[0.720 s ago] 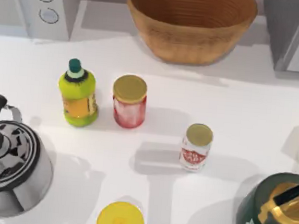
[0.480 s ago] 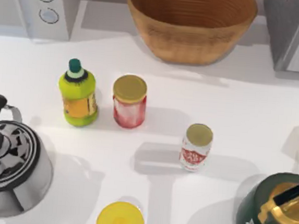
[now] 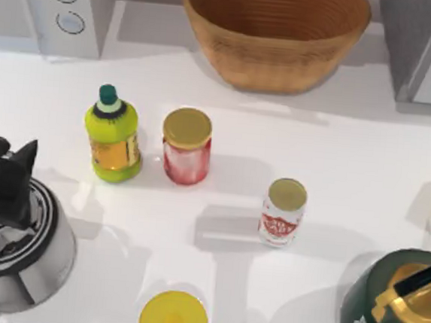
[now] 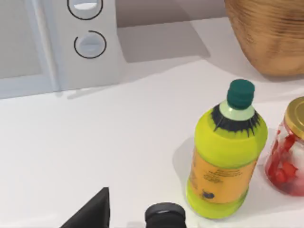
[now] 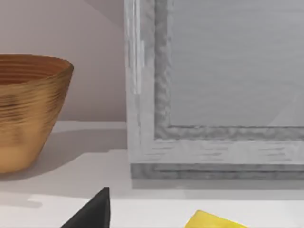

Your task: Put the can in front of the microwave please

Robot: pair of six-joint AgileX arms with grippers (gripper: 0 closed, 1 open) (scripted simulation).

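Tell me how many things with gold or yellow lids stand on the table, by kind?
Can: 1
Red jar: 1
Yellow-lidded container: 1
Green kettle with gold lid: 1
Total: 4

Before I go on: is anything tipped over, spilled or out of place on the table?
Nothing stands out. The can stands upright near the middle of the table, apart from the red jar and the green bottle, both upright too. No spills. The microwave sits at the far left corner.
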